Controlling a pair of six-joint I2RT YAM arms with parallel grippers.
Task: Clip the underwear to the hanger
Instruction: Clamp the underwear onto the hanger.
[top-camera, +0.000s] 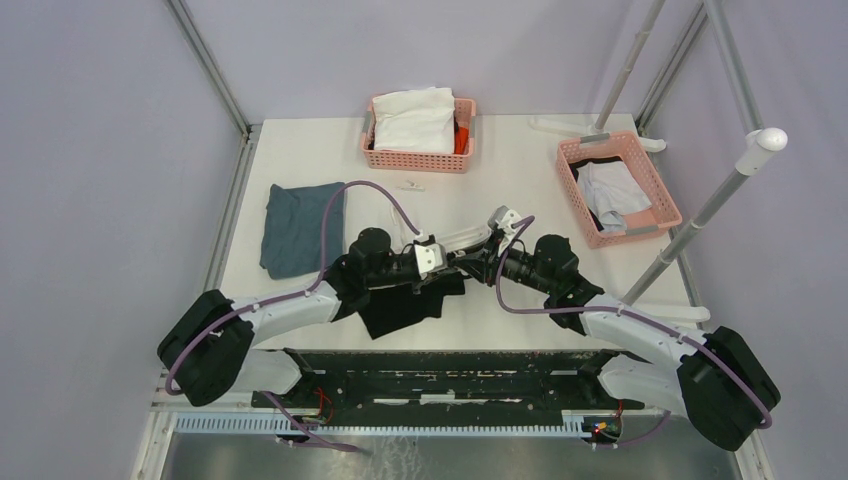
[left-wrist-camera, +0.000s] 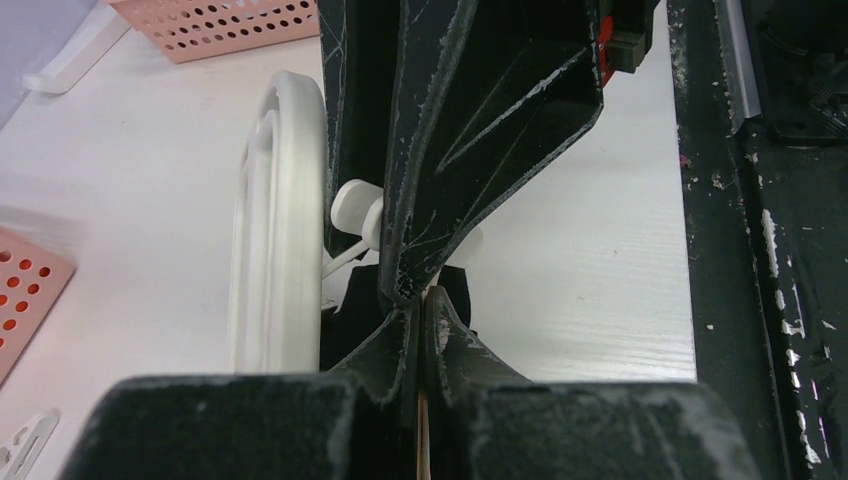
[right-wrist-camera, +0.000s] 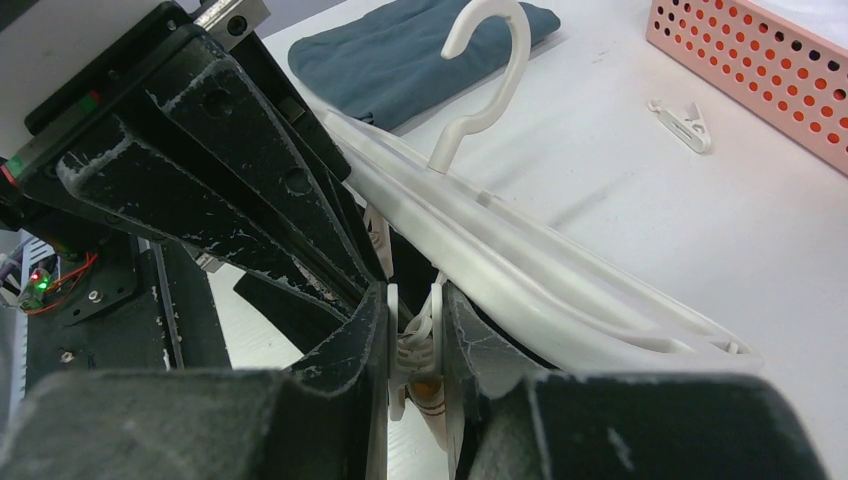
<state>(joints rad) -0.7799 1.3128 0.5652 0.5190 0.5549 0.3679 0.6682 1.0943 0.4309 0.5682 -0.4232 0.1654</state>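
1. At the middle of the table (top-camera: 500, 170), both arms meet to bring the underwear (top-camera: 400, 305) and a clip (right-wrist-camera: 412, 345) together.
2. The left gripper (left-wrist-camera: 424, 300) has its jaws pressed together on a thin tan edge, likely the waistband; the soft black fabric droops below it.
3. The right gripper (right-wrist-camera: 415, 300) pinches the small white clip, probably to open it.
4. The hanger (right-wrist-camera: 520, 260), smooth rigid plastic with a curved hook (right-wrist-camera: 490, 60), sits slanted just beside the fingers.

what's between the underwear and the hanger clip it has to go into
Nothing separate shows between them. The left gripper pinches a tan edge of the underwear right beside the hanger, and the right gripper squeezes a clip. Only the grippers' own fingers crowd that spot.
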